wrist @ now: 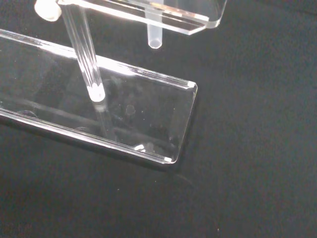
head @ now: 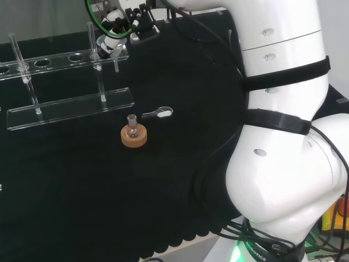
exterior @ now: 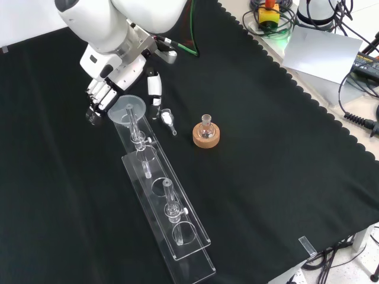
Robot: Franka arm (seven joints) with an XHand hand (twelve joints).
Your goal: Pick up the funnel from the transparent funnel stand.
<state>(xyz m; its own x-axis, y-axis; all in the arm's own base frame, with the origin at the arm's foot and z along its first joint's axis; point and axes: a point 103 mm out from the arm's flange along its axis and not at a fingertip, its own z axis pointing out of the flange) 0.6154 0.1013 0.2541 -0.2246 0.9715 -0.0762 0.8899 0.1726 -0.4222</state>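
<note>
1. At the far end of the transparent funnel stand [exterior: 169, 219] in the front view, the robot hand [exterior: 103, 94] sits with fingers spread beside the funnel [exterior: 127, 109]; whether they grip it I cannot tell
2. Just beside the robot hand, the funnel sits in the stand's end hole
3. Farther out lie a small clear scoop [exterior: 168, 120] and a cork ring [exterior: 206, 135] bearing a flask [exterior: 206, 125] on the black surface [exterior: 266, 148]

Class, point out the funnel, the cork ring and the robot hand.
funnel [exterior: 128, 109], front view, on its wide rim.
cork ring [exterior: 206, 137], front view, on its side wall.
robot hand [exterior: 100, 94], front view, on its spread fingers.
</note>
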